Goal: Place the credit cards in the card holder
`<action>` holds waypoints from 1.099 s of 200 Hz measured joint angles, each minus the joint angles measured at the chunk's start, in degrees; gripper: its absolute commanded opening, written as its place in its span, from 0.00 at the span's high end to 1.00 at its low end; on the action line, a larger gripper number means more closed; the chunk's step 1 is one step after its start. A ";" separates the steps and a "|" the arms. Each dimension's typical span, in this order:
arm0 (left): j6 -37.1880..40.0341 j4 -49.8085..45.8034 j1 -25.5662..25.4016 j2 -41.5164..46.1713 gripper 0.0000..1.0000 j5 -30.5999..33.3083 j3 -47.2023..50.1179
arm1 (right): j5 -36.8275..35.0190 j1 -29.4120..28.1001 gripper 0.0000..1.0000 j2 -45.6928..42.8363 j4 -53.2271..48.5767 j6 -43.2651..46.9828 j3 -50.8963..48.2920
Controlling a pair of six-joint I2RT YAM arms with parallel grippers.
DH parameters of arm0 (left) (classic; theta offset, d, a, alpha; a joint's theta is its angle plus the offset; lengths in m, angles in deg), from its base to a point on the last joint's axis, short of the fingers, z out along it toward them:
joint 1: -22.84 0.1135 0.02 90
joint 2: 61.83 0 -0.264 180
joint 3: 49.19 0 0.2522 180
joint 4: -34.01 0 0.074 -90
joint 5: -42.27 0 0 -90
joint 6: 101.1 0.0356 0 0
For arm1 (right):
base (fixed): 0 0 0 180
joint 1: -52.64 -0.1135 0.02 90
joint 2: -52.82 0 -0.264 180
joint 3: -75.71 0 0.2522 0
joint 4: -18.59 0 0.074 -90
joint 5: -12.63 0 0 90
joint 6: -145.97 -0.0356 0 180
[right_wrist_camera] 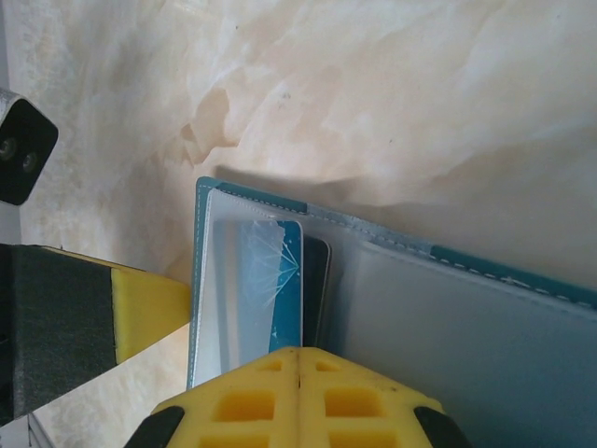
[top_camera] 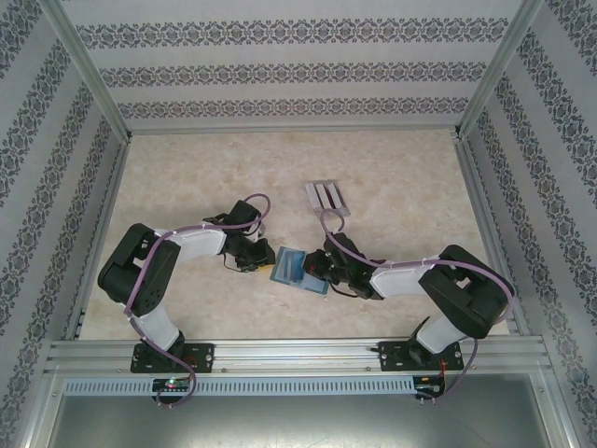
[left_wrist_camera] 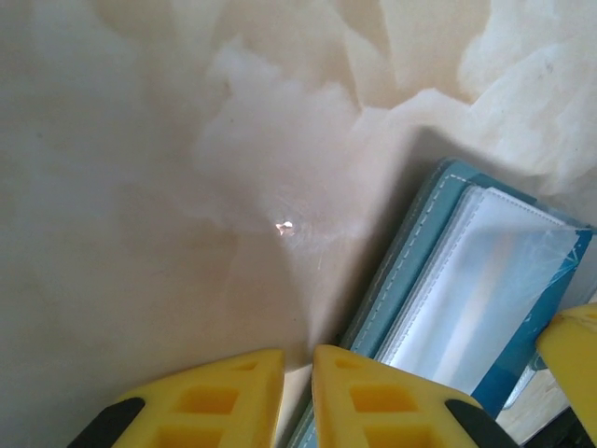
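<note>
The small flat teal-blue wallet-like card holder (top_camera: 297, 269) is lying open on the pale marbled table (top_camera: 187, 187), near the front and between the two arms, its clear plastic pockets (right_wrist_camera: 233, 280) facing up. The left gripper (top_camera: 264, 264) is sitting at the holder's left edge. From the left wrist, its yellow fingers (left_wrist_camera: 392, 401) are standing close together with only a narrow gap, and a sliver of teal is showing low in that gap. They are not clamping the cover yet. The right gripper (top_camera: 318, 269) is reaching in from the other side. From the right wrist, its yellow fingers (right_wrist_camera: 373, 401) are meeting along a thin seam directly over the holder's middle, fully closed. A grey rectangular tray-like object (top_camera: 326, 197), marked with dark reddish stripes, is lying farther back on the table, well apart from the holder and both grippers.
</note>
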State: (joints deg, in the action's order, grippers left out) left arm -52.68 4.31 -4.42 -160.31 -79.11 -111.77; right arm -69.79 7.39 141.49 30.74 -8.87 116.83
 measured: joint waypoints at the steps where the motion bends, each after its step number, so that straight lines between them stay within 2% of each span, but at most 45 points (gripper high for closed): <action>1: -0.02 0.00 0.00 0.00 0.82 0.00 0.00 | -0.13 -0.04 0.99 0.00 -0.11 -0.07 0.02; 66: -1.44 1.03 0.00 -0.09 0.84 -0.35 0.48 | -5.11 -1.51 1.00 -0.20 -1.27 -4.35 0.44; 123: -2.97 3.61 -0.02 -0.55 0.91 -1.49 1.57 | -11.47 -1.84 1.00 -4.28 -2.91 -5.62 -0.87; 220: -6.08 9.42 -2.49 -1.68 0.95 -3.41 1.77 | -23.54 -7.32 1.00 -4.24 -6.23 -11.58 -0.87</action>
State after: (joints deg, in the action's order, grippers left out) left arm -58.76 13.73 -6.91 -161.99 -82.52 -110.00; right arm -93.33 0.06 137.25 24.51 -20.45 115.95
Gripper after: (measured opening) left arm 0.060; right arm 0.066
